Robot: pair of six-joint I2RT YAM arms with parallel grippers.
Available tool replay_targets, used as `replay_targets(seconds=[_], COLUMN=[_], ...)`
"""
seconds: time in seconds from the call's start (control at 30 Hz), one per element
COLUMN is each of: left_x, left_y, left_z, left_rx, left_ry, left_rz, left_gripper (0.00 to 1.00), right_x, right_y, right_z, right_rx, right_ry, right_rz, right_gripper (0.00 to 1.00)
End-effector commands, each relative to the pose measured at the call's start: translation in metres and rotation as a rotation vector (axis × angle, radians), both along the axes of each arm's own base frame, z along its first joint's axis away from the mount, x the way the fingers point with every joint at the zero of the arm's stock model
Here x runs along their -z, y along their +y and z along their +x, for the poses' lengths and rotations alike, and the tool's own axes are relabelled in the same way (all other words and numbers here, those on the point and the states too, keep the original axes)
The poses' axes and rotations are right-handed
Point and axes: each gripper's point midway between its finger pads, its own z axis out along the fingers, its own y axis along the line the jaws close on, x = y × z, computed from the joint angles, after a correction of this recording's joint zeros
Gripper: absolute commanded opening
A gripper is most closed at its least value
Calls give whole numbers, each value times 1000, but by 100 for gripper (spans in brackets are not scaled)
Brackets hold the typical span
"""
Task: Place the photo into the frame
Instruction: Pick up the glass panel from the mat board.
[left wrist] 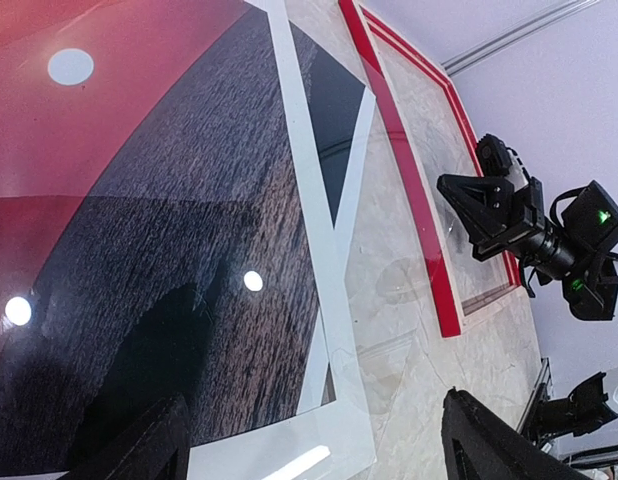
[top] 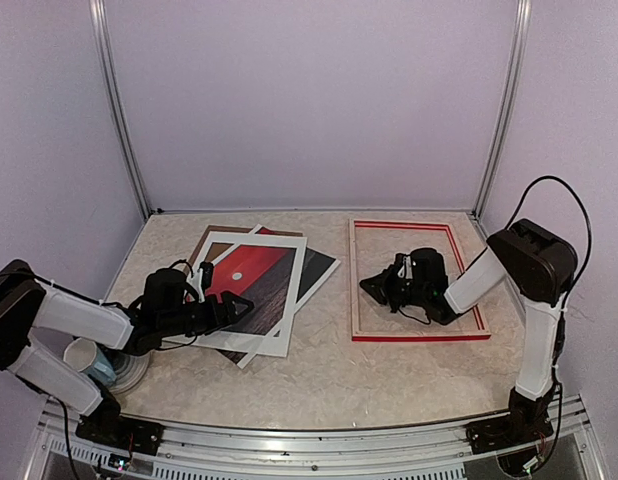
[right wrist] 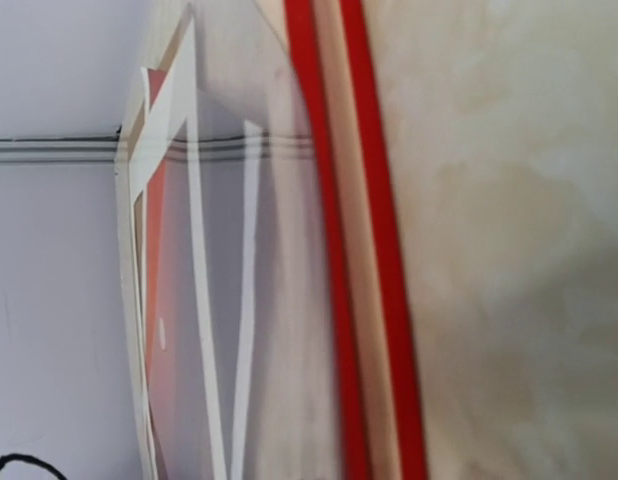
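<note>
The photo (top: pixel 257 283), a red sky over dark sea with a white border, lies face up at the left on top of a stack of sheets. Over its near left part hangs my left gripper (top: pixel 229 292), open and holding nothing. In the left wrist view the photo (left wrist: pixel 139 200) fills the left, and its white corner lies between my fingertips (left wrist: pixel 494 440). The red frame (top: pixel 419 335) lies flat at the right; one rail (left wrist: pixel 409 190) and again a rail (right wrist: pixel 374 300) show. My right gripper (top: pixel 368 287) is shut and empty inside the frame, near its left rail; its fingers are out of its own wrist view.
Under the photo lie a brown cardboard board (top: pixel 211 240) and a dark white-bordered sheet (top: pixel 317 268). A clear sheet's edge (left wrist: pixel 389 300) shows on the table between the photo and the frame. A white cup (top: pixel 87 358) stands by the left arm. Walls close off three sides.
</note>
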Motion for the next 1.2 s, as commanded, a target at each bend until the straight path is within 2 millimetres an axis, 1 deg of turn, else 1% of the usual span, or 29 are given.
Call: replay_targets(seconds=[0.0, 0.3, 0.43, 0.53, 0.63, 0.73, 1.0, 1.17], left_x=[-12, -15, -14, -15, -16, -14, -15, -13], left_y=[-4, -3, -1, -1, 0, 2, 5, 2], left_z=[-1, -1, 0, 1, 1, 0, -1, -1], left_rx=[15, 10, 4, 2, 1, -5, -10, -3], left_ry=[-30, -39, -37, -40, -44, -43, -49, -46], left_rz=[-21, -14, -8, -7, 2, 15, 16, 9], left_gripper=[86, 86, 86, 86, 86, 86, 86, 86], right_x=[-27, -50, -61, -65, -66, -63, -59, -48], right_y=[-8, -34, -44, -54, -65, -81, -135, -164], right_z=[1, 3, 9, 12, 15, 16, 22, 25], right_rx=[-5, -58, -93, -117, -147, -167, -169, -173], right_ry=[-57, -59, -73, -63, -49, -23, 9, 42], right_rz=[4, -47, -62, -72, -93, -113, -164, -193], right_gripper=[0, 0, 0, 0, 0, 0, 0, 0])
